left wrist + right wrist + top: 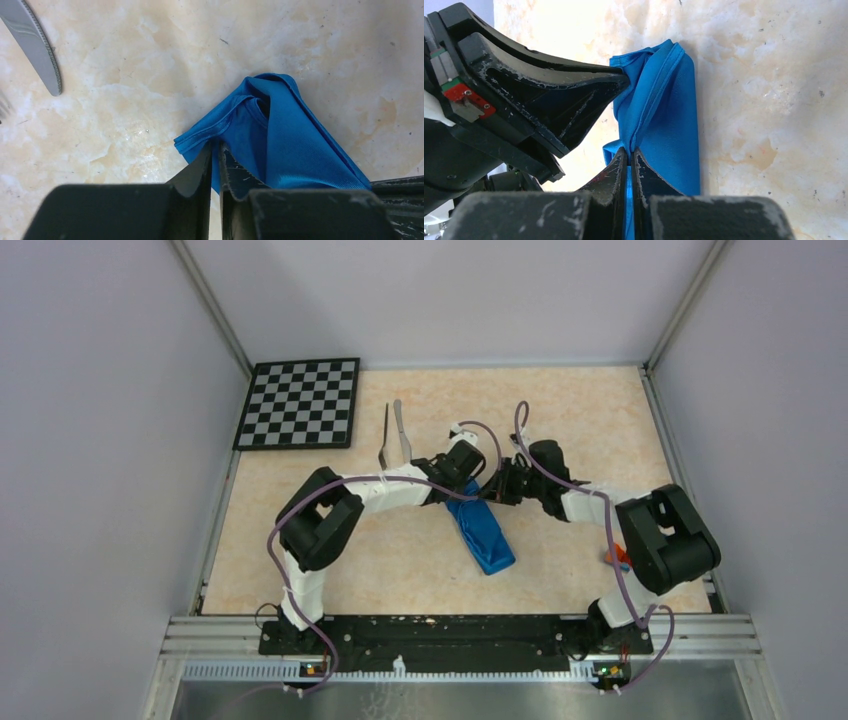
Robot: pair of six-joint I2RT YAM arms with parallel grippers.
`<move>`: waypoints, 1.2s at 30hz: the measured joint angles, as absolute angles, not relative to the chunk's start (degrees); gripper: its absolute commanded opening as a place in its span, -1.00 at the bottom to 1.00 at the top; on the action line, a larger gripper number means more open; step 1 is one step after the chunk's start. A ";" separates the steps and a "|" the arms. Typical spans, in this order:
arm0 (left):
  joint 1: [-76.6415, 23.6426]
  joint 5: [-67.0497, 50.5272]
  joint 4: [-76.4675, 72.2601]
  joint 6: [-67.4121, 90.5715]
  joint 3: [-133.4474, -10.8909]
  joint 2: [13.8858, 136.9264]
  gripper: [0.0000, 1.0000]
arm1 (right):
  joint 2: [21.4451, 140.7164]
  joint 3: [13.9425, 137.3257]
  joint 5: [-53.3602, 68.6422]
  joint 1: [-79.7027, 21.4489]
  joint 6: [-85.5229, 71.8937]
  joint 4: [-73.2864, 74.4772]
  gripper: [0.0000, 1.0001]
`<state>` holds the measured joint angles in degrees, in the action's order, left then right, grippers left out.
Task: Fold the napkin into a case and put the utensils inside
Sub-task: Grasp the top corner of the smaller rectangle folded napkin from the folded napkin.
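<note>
Far left: checkerboard (300, 402), not part of the job. Just right of it, the utensils lie on the worktop (400, 565), fork (385, 437) and knife (402, 430) side by side, well apart from the cloth and not yet touched. The left wrist view catches the knife blade (35, 45) at its top-left corner and the fork's tines at the left edge just below. At ctr, the left end effector (215, 150) is narrowed to a slit on the napkin's hem. From the right wrist view its tip meets the far-left corner, w/ the folds drawn toward it, so it reads as a pinch on the napkin (485, 535). Just beside it on the right, the right end effector (629, 152) is closed tight w/ blue cloth showing btwn its fingers, i.e. also holding the napkin. The cloth is already a narrow layered strip, running from the two grips at ctr toward near-right. Its far end is bunched and lifted, the rest flat on the worktop. Judgement: the step is shaping or opening that far end into the case's mouth, approx. mid-task since nothing is inside. To do it well, keep each grip on a separate layer, not the whole stack. Part the two slowly and low, so the strip doesn't twist or drag off its flat half. Move both arms together and watch clearance, as the tips sit v. close. Leave the mouth facing far-left, toward the fork and knife.
</note>
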<state>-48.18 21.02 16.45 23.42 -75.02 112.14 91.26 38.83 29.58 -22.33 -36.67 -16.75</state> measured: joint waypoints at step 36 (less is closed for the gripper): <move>-51.92 29.41 19.97 19.27 -77.69 114.93 -0.53 | 91.59 39.46 31.03 -22.33 -37.26 -17.58 -1.00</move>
<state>-51.92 29.41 19.97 19.27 -77.69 114.93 91.59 39.46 31.03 -22.33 -37.26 -17.58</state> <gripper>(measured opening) 0.307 0.009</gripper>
